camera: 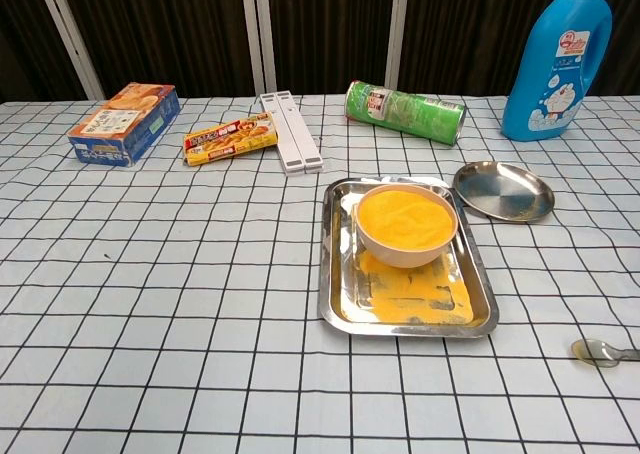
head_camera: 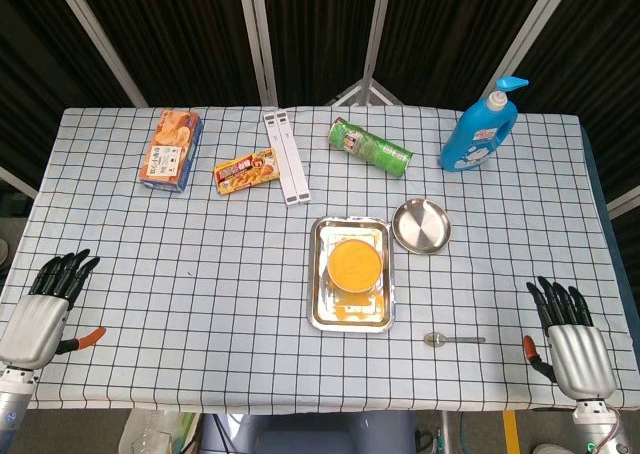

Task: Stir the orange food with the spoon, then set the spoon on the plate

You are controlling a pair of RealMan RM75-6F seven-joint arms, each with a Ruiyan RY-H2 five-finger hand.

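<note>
Your counter (head_camera: 200, 274) wears a blue-checked cloth, dark curtains behind, both hands parked at its near edge.

Nearest you, the spoon (head_camera: 452, 339) lies flat on the cloth, small and silvery, bowl toward the left, just beside your right hand (head_camera: 572, 336) but not touching it. That hand hovers palm down with fingers straight and spread, holding nothing; your left hand (head_camera: 45, 309) hovers the same way at the far left corner, also empty. Past the spoon sits the steel tray (camera: 335, 274), smeared with orange, carrying a bowl (camera: 405, 249) filled with smooth orange food (camera: 404, 218). The round metal plate (camera: 503, 189) stands bare just right of the tray's far corner. Farther back lie a green can (head_camera: 370, 146) on its side, a blue bottle (head_camera: 480, 129) upright, and boxes.
</note>
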